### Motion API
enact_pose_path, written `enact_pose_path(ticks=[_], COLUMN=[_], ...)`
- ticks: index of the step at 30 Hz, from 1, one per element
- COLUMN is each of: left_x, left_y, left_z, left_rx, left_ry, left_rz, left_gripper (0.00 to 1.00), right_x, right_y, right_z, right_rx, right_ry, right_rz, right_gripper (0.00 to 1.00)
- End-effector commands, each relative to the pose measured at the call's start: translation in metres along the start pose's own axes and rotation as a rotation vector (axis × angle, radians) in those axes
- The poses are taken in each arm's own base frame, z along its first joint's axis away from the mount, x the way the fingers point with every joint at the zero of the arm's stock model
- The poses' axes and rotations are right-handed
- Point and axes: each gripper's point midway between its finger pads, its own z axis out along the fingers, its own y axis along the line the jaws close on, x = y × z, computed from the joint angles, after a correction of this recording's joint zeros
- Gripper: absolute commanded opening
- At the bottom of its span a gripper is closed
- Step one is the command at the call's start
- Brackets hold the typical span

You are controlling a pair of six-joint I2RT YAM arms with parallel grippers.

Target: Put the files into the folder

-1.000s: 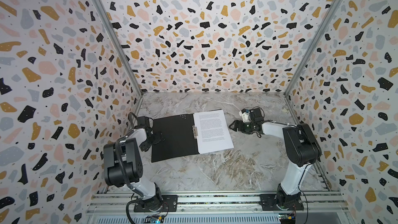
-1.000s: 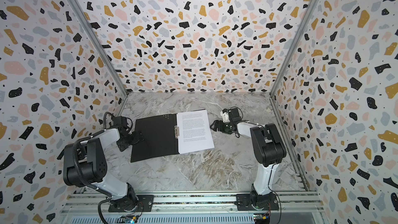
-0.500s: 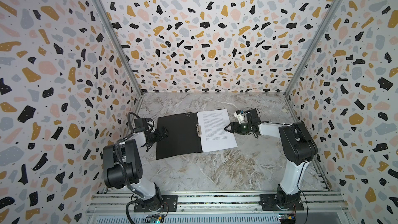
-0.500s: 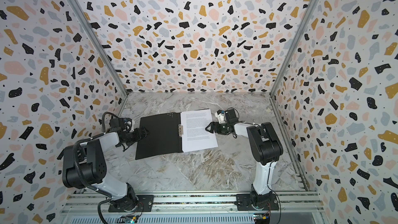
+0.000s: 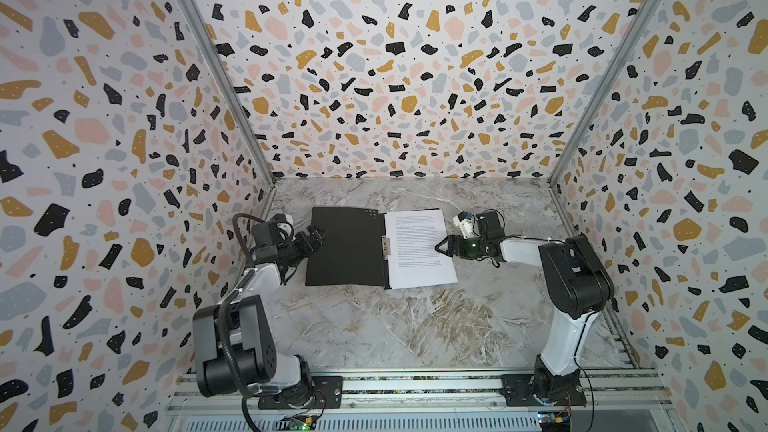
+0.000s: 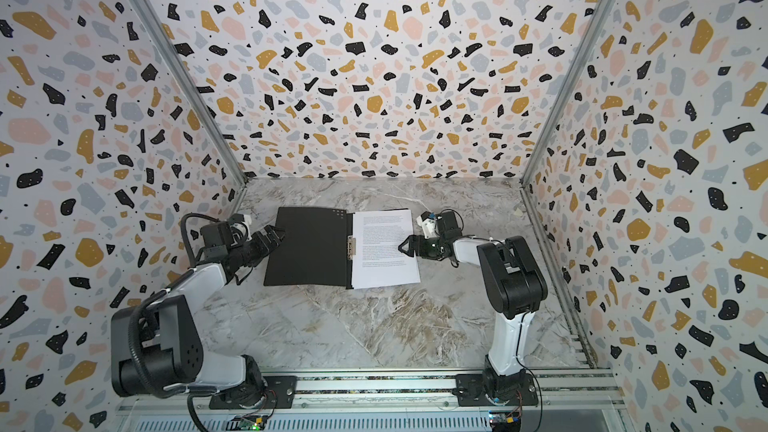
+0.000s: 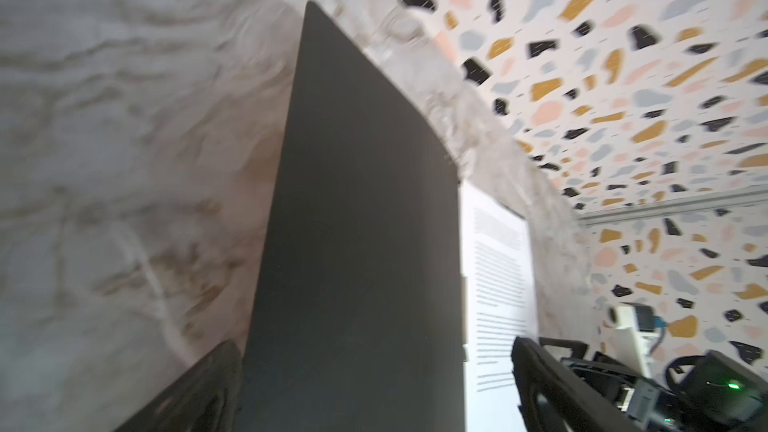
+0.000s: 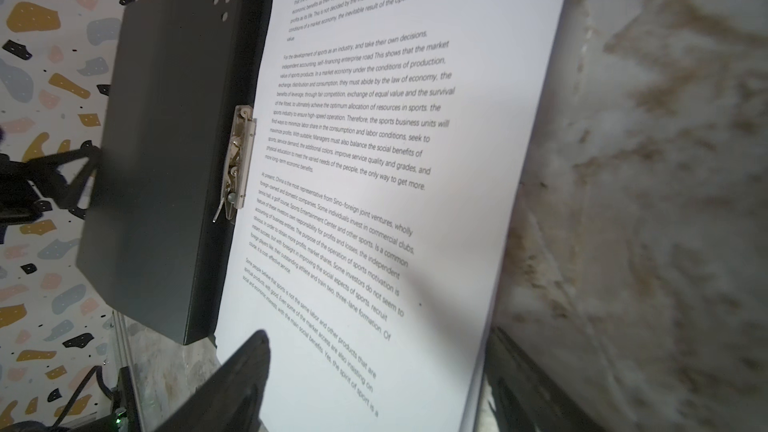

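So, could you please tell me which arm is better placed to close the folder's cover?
Left. Its open jaws sit at the outer edge of the empty black cover of the folder; the right jaws are over the sheets, beyond the spine.

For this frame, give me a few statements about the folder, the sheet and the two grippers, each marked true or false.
1. The folder lies open with its black inside facing up. True.
2. The printed sheet lies on the folder's left half. False: it lies on the right half, to the right of the metal clip.
3. The left gripper and the right gripper are both open. True.
4. The left gripper is at the sheet's edge. False: it is at the folder's left edge, and the right gripper is at the sheet's right edge.
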Motion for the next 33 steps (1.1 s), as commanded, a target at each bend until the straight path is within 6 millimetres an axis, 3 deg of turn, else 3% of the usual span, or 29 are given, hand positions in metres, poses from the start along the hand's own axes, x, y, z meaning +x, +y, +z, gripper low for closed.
enact_pose_path(ticks=[1,6,10,13,18,22,25,28,31,33], left_x=[0.016,0.007,0.018,0.044,0.119,0.149,0.151,0.123,0.071,0.034], left_y=[-0.087,-0.155,-0.221,-0.268,-0.298,-0.323,-0.324,-0.298,-0.233,-0.174], left_z=[-0.005,-0.018,-0.025,-0.014,0.046,0.061,0.067,0.058,0.033,0.004], left_rx=[0.294,0.405,0.505,0.576,0.580,0.600,0.588,0.427,0.153,-0.050], left_ry=[0.087,0.025,-0.004,0.030,0.234,0.257,0.258,0.161,0.000,-0.133], left_rz=[-0.024,0.054,0.149,0.207,0.259,0.305,0.311,0.397,0.440,0.424], left_gripper=[1.00,1.00,1.00,1.00,1.00,1.00,1.00,1.00,0.99,1.00], right_x=[0.075,0.080,0.081,0.079,0.062,0.043,0.034,0.024,0.003,-0.013], right_y=[-0.015,-0.017,-0.017,-0.016,-0.017,-0.026,-0.036,-0.046,-0.053,-0.056], right_z=[0.014,0.013,0.013,0.012,-0.007,-0.043,-0.070,-0.098,-0.143,-0.181], right_rx=[0.046,0.059,0.065,0.063,0.087,0.106,0.160,0.261,0.411,0.526], right_ry=[0.219,0.221,0.220,0.213,0.147,0.040,-0.023,-0.085,-0.248,-0.394], right_rz=[0.144,0.150,0.152,0.152,0.176,0.200,0.178,0.132,0.037,-0.030], right_gripper=[0.81,0.81,0.81,0.81,0.82,0.85,0.88,0.89,0.92,0.96])
